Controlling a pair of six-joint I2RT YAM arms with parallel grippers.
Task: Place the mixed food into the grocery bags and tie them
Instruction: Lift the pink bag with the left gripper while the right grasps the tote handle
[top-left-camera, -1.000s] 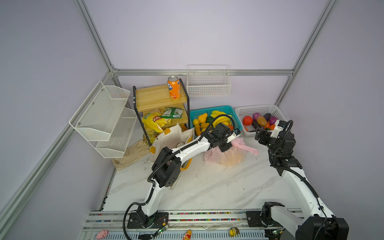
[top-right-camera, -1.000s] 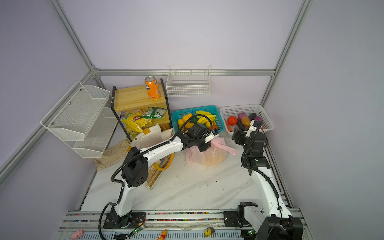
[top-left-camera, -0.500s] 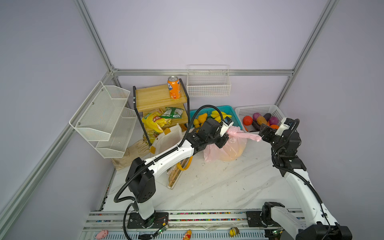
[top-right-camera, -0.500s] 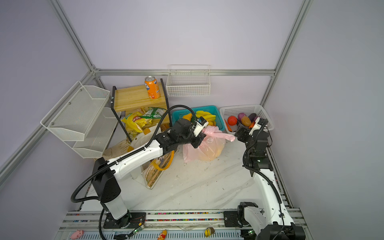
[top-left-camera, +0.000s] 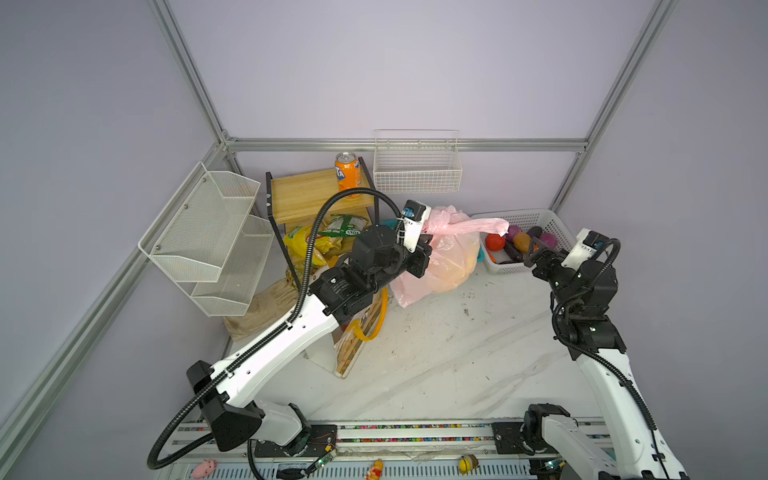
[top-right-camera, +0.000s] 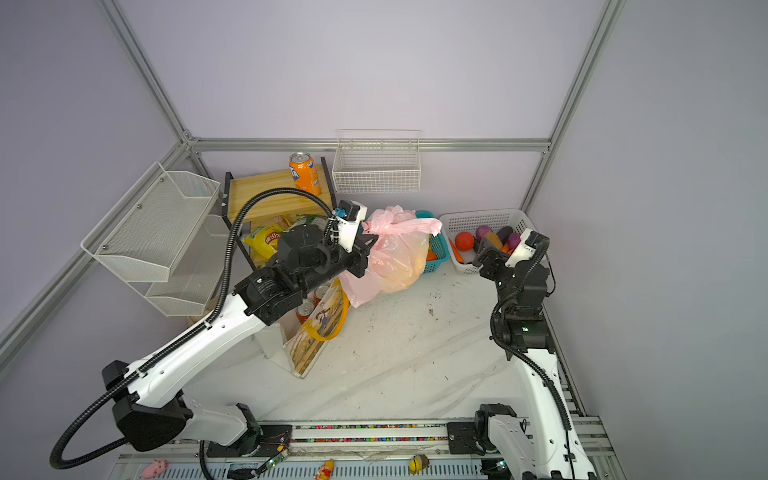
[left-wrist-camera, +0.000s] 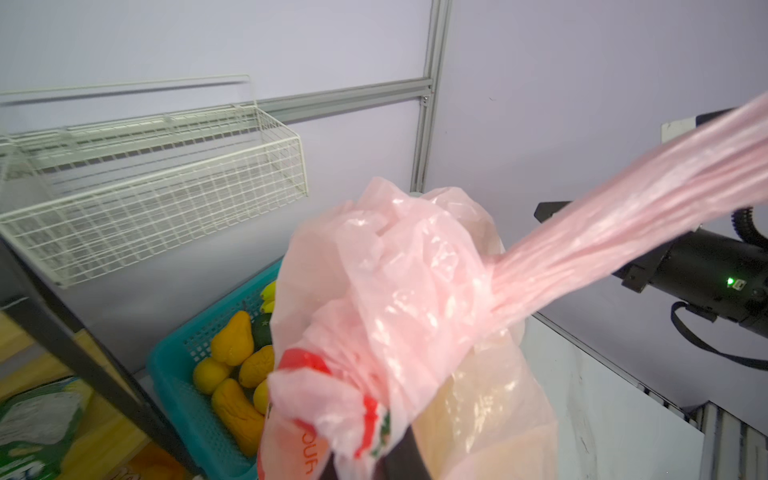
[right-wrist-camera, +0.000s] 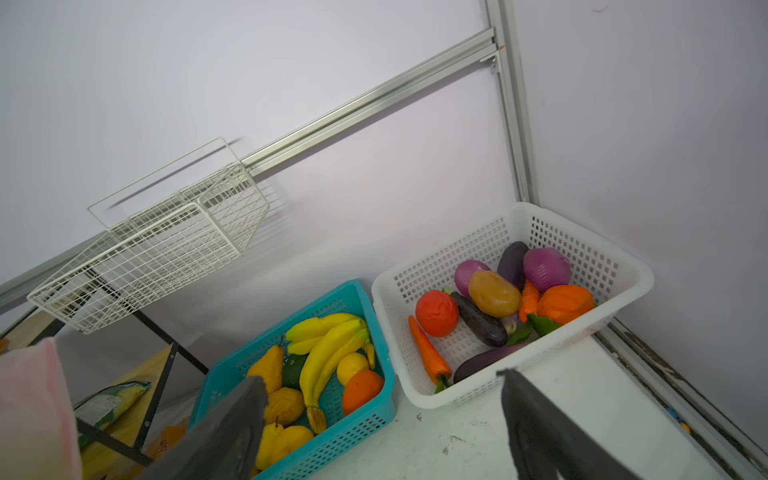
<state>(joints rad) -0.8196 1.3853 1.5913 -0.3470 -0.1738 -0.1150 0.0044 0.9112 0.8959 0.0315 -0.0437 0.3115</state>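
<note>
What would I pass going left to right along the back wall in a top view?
White mesh wall rack → orange soda can → white wire basket → white plastic basket of toy vegetables.

The orange soda can (top-left-camera: 347, 174) bears blue letters, of which only "TA" can be read; the pink bag (left-wrist-camera: 386, 316) carries red letters in the left wrist view, turned sideways, something like "OUA" with the rest lost in a fold; the yellow snack packet (top-right-camera: 266, 241) has a red oval logo and the green packet (top-left-camera: 347, 227) has print, both too small to read.
</note>
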